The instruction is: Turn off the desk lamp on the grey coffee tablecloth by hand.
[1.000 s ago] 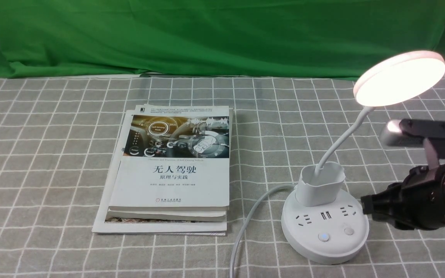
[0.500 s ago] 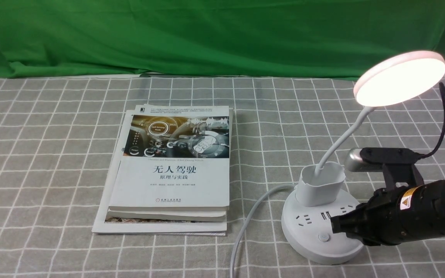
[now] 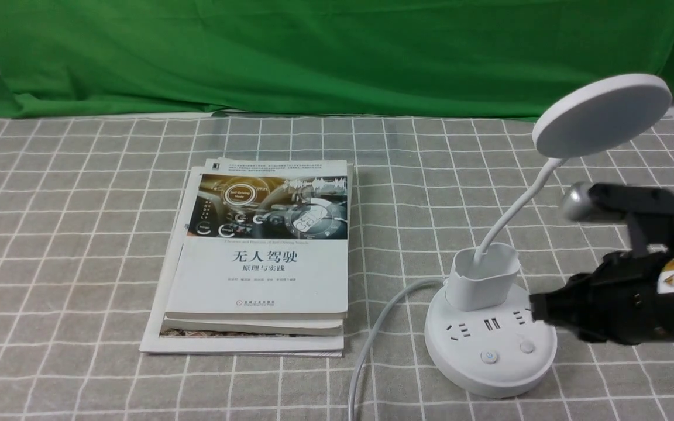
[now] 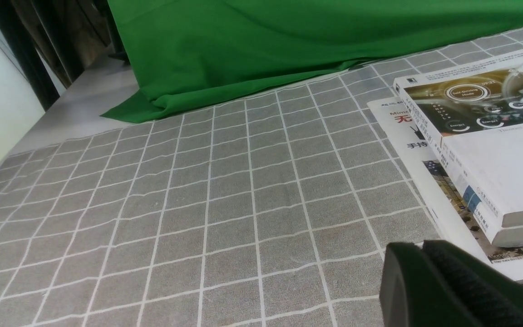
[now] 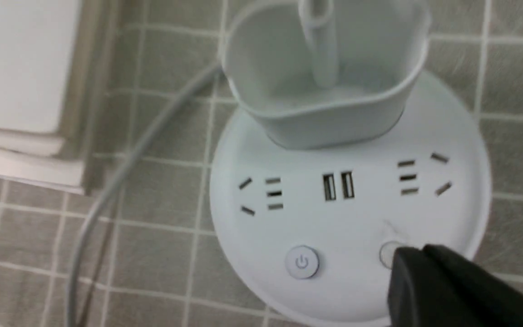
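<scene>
lamp dark, standing on cloth right of books | right end effector fingers together, tip over button | left end effector together | switch-off looks done, only withdrawal left

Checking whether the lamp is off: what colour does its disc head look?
Plain white, no glow; the disc head shows best in the front view.
</scene>
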{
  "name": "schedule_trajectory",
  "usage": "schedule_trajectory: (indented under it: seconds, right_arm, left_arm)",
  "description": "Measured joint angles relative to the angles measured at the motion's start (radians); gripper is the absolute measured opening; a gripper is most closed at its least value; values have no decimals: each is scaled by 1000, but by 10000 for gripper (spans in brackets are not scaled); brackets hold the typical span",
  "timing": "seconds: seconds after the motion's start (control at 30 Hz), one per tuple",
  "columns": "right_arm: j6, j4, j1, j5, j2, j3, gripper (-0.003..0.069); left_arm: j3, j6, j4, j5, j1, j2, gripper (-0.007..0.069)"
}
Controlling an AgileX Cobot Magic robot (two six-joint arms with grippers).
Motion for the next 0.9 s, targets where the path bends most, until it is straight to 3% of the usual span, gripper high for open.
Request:
schedule_trajectory:
  seconds: [0.13,0.27,0.4,0.63,0.9]
  right_arm:
    - [-7,-170,-65,73,-166,-21,45]
    - [-83,-279,-107,21,-377,11,46]
    - [-98,-295,-108,-63,-590,109,46]
    - [30,-299,-109,-83,-942,326,46]
    - [73,-299,-109,-68,-1039,366,48]
  left_arm:
    - [0,-1,0,0,0,0,20]
    - [0,-1,0,0,0,0,20]
    - [0,-1,0,0,0,0,20]
    - [0,-1,0,0,0,0,20]
    - [0,-1,0,0,0,0,20]
